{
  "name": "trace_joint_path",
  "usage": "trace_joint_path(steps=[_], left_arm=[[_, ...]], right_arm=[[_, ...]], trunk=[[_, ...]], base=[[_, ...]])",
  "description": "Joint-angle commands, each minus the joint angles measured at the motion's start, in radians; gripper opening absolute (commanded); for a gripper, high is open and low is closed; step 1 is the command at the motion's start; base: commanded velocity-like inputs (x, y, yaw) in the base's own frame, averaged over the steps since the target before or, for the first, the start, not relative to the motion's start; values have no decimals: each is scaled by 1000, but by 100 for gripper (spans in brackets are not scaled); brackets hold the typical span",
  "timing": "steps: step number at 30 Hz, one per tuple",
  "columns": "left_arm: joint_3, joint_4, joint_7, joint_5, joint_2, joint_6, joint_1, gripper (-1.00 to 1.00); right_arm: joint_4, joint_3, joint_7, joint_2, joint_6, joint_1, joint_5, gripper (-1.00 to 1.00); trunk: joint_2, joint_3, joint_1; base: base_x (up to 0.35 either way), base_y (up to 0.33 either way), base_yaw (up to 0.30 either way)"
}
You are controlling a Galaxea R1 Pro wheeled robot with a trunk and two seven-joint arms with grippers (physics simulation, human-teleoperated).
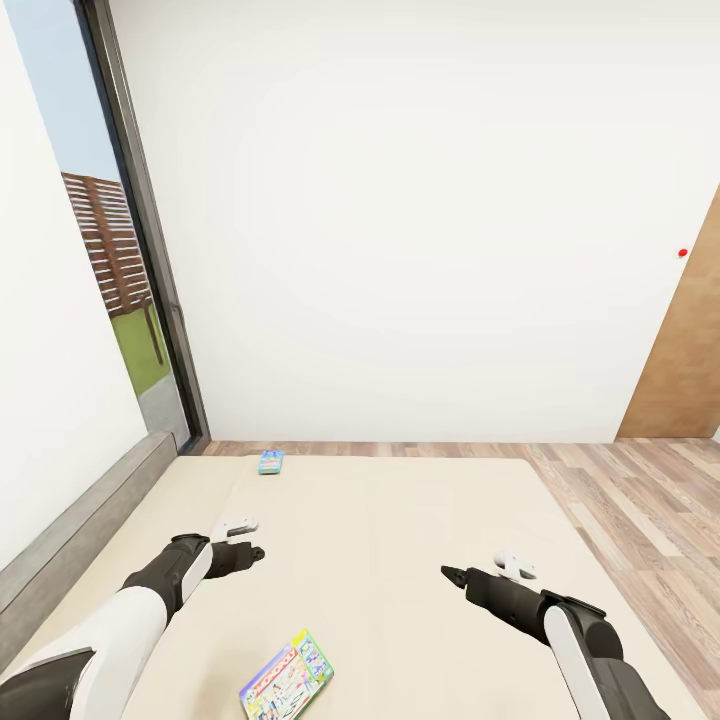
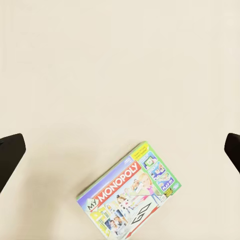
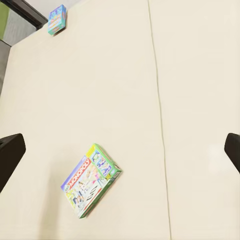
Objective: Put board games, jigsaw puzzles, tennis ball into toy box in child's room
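Both dark tools hover released and empty over the plain beige two-part mattress of the bed point(image 1: 420, 520).

The left tool point(image 1: 255, 551) and the right tool point(image 1: 448, 574) each have their fingers spread wide, the dark fingertips point(image 2: 10, 155) showing at the edges of the wrist views, nothing between them. Between the two arms, near the robot, a flat rectangular Monopoly game box point(image 1: 287, 677) lies flat on the mattress, turned at an angle; its lid is white and green with a red band bearing white lettering, cartoon figures and a blue edge. A smaller blue game box point(image 1: 270, 461) lies well apart at the bed's far edge, near the low grey headboard point(image 1: 80, 520). Beyond are wood-plank floor point(image 1: 620, 500), a white wall point(image 1: 400, 200) and a dark-framed window point(image 1: 140, 230).
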Motion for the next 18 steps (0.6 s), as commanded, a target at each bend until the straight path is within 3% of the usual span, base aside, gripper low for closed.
trace_joint_path(steps=[1,18], left_arm=[[7,-2,-6,-8,0,5,0,100],[7,-2,-5,-9,-2,5,0,100]], right_arm=[[0,-2,7,0,5,-1,4,100],[86,-10,5,0,8,-2,5,100]], trunk=[[-1,-1,0],[-1,-1,0]], base=[[0,0,0],[0,0,0]])
